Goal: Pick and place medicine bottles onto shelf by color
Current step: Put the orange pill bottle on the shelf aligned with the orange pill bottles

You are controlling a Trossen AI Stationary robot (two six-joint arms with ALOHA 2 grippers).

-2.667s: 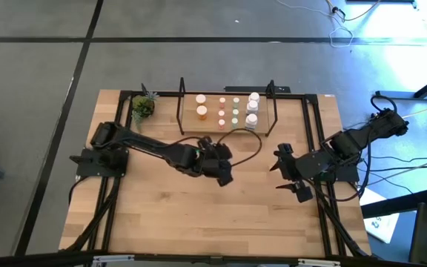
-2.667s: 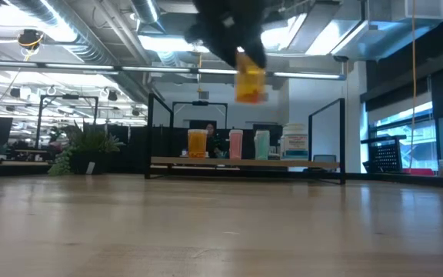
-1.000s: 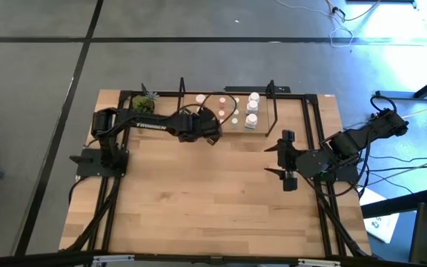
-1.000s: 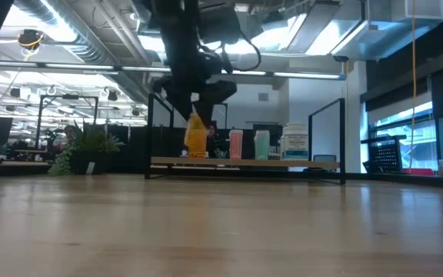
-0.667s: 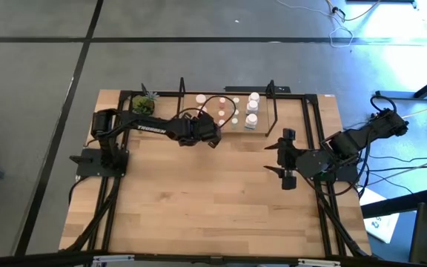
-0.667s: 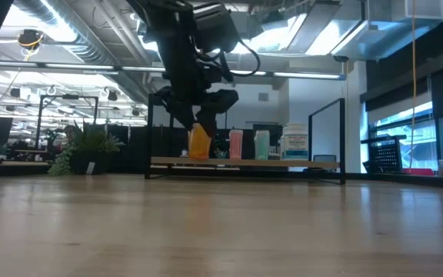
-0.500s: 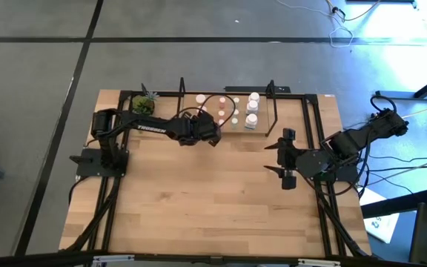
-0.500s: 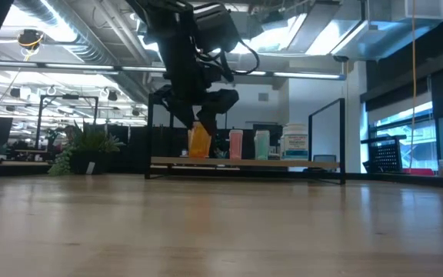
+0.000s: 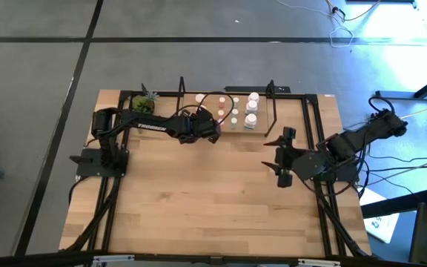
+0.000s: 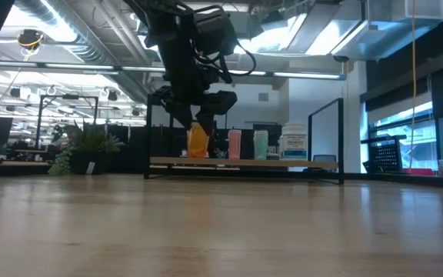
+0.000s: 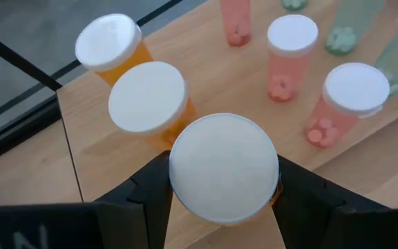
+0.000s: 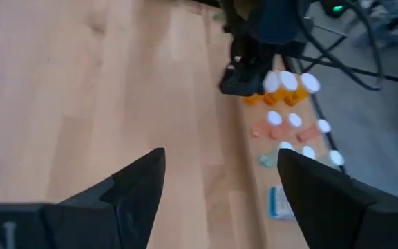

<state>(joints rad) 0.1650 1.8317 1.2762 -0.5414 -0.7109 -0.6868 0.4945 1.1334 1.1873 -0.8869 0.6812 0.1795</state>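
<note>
I work in what looks like an open-plan office turned robotics lab. My butcher-block table [image 9: 199, 200] stands on a grey concrete floor [image 9: 35, 67] marked with dark lines, with loose cables [image 9: 339, 30] trailing across it. Beyond the table edge I see exposed ceiling ducts [image 10: 68, 38], strip lights [image 10: 283, 75], rows of dim workstations [image 10: 21, 138] and big leafy plants [image 10: 87, 146].

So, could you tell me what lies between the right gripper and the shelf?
Only bare tabletop between the right gripper and the shelf, per the high view.
</note>
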